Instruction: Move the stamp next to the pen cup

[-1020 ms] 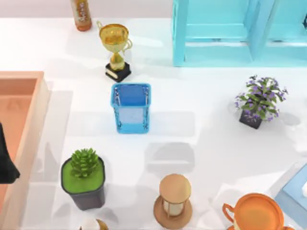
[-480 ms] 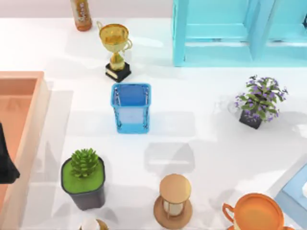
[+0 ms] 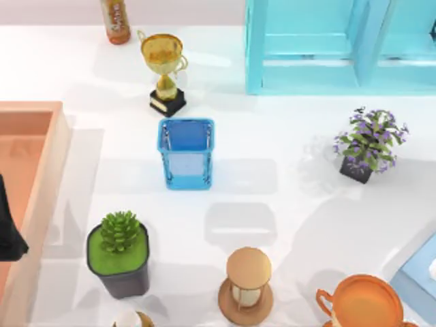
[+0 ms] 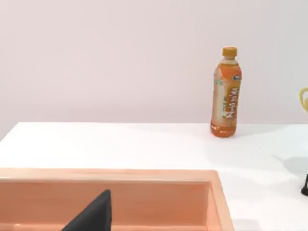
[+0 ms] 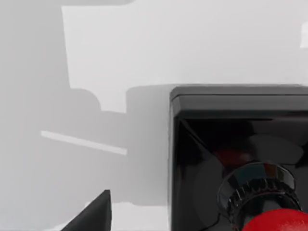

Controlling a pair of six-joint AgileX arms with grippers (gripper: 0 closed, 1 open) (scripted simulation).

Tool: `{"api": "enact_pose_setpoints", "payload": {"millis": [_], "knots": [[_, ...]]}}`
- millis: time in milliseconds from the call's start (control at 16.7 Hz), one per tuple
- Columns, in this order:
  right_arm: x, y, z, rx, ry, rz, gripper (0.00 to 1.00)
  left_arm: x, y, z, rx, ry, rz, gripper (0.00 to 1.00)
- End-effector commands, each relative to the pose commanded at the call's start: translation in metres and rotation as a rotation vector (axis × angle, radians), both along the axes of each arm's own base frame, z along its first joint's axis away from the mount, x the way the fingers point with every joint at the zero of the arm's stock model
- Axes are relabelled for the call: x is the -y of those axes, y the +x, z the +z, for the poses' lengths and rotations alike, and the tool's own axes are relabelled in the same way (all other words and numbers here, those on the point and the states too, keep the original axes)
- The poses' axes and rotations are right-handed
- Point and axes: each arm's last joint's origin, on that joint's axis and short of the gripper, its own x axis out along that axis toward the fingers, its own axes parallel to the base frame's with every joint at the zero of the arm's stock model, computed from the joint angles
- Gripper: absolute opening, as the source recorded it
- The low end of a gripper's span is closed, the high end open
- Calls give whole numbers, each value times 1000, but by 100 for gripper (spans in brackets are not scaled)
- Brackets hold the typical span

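Stamp [image 5: 240, 159] close under my right hand: rigid, light, glossy knob slippery; grip black base sides. Pen cup [image 3: 186, 153] at tabletop centre. Hand states: cannot tell.

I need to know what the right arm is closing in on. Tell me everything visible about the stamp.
In the right wrist view the stamp appears close up and cut off by the picture's edge. It has a glossy black blocky base with sharp square edges, a black ribbed collar, and the start of a shiny red knob. It stands upright on the white table, casting a shadow. Nothing grips or touches it.
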Motion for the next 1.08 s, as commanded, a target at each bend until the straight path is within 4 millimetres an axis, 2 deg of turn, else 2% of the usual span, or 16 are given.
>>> {"api": "enact_pose_setpoints", "payload": {"millis": [180, 960, 1080], "knots": [[0, 0, 0, 0, 0, 0, 100, 0, 0, 0, 0, 0, 0, 100], [0, 0, 0, 0, 0, 0, 2, 0, 0, 0, 0, 0, 0, 100], [0, 0, 0, 0, 0, 0, 0, 0, 0, 0, 0, 0, 0, 100]]}}
